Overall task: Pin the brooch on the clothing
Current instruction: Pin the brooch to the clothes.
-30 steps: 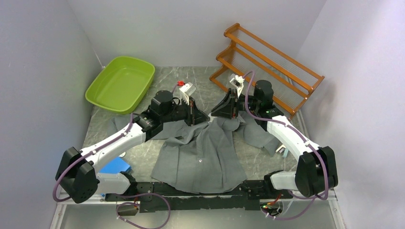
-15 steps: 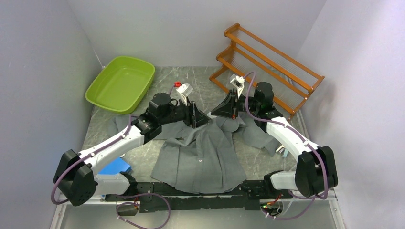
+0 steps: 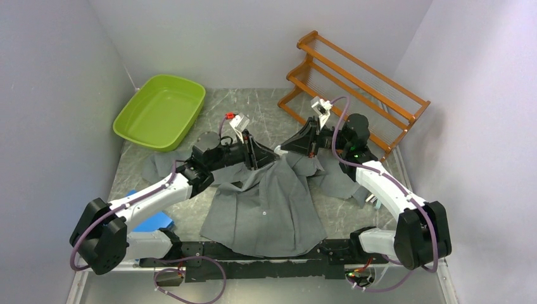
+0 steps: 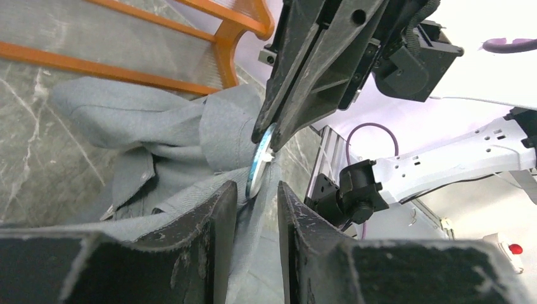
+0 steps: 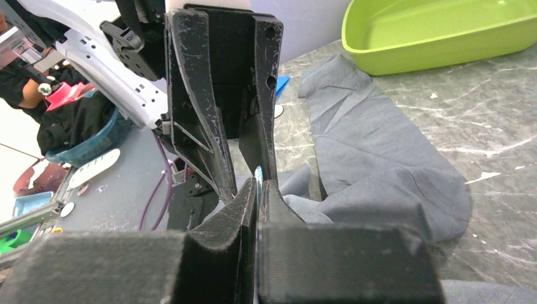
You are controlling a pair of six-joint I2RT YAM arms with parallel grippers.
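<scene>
Brooch (image 4: 259, 163) is clamped in the closed right gripper (image 4: 265, 138) at centre frame. The left gripper (image 4: 256, 190) stands with jaws apart, astride a fold of the shirt (image 4: 158, 133). Recommend pulling that fold taut before pressing home.

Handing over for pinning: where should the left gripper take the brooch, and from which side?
Grip the brooch by its free lower rim, head-on from opposite the right gripper, which pinches its upper edge. The disc stands edge-on to the left gripper, so the fingers should meet its flat faces. The shirt fabric lies in that gap too.
</scene>
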